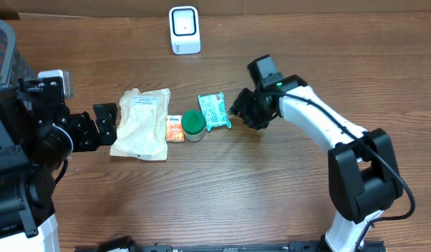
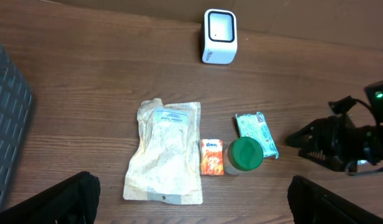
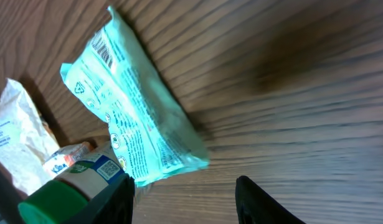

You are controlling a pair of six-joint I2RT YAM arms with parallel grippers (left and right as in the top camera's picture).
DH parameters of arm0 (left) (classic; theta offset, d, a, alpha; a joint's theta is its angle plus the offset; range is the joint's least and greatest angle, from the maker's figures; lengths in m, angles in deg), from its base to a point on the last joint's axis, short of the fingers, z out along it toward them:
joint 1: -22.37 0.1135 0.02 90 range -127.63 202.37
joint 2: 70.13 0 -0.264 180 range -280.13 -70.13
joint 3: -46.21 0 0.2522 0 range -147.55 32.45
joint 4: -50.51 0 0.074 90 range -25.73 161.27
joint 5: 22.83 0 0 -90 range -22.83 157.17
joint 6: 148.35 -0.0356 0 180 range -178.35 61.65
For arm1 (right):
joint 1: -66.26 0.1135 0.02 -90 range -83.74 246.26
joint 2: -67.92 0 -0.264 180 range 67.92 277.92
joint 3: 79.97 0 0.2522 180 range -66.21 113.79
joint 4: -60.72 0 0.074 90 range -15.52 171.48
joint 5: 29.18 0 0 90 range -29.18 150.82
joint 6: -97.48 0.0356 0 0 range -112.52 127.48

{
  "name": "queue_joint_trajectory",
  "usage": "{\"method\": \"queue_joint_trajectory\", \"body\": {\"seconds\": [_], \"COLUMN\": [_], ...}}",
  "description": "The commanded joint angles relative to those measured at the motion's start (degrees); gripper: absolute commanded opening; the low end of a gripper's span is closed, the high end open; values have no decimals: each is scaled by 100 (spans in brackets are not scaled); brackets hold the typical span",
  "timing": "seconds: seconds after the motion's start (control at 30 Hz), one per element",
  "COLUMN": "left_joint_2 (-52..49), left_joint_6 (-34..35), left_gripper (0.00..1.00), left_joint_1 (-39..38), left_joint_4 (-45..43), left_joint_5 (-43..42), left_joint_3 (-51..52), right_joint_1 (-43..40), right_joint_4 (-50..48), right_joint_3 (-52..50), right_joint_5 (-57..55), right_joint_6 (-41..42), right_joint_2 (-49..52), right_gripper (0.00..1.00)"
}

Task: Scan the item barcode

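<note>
right wrist view is showing the right jaws standing apart over the counter (image 3: 291, 93), gripping nothing, with the teal packet (image 3: 135, 118) lying flat just beside one finger, its barcode facing up. a green-lidded jar (image 1: 193, 124), an orange packet (image 1: 174, 129) and a white pouch (image 1: 141, 124) are lying in a row beyond it. left jaws are hanging wide apart, empty, near the pouch. a white scanner (image 1: 184, 29) is standing well apart at the back.
</note>
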Motion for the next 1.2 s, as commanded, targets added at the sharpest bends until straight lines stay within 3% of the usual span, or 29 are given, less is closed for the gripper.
{"method": "queue_joint_trajectory", "body": {"seconds": [0.0,0.2,0.4,0.63,0.77,0.93,1.03,1.07,1.13,1.17], "left_joint_2": [2,2,2,2,2,2,2,2,2,2], "left_joint_6": [-116,-116,-116,-116,-116,-116,-116,-116,-116,-116], "left_gripper": [100,100,100,100,99,100,100,100,100,100], "left_joint_1": [28,28,28,28,28,28,28,28,28,28], "left_joint_4": [-4,-4,-4,-4,-4,-4,-4,-4,-4,-4], "left_joint_5": [13,13,13,13,13,13,13,13,13,15], "left_joint_3": [-111,-111,-111,-111,-111,-111,-111,-111,-111,-111], "right_joint_1": [240,446,461,455,299,-109,-363,-409,-476,-485], "right_joint_4": [-181,-527,-732,-861,-667,-131,192,278,470,544], "right_joint_3": [-173,-184,-184,-170,70,697,1032,1104,1250,1296], "right_joint_5": [-459,-697,-835,-811,-717,-730,-721,-695,-461,-304], "right_joint_6": [350,341,15,-400,-1508,-3639,-4258,-4253,-4251,-4225], "right_joint_2": [81,278,588,741,682,654,654,654,654,654], "right_gripper": [50,50,40,18,4,4,4,8,32,37]}}
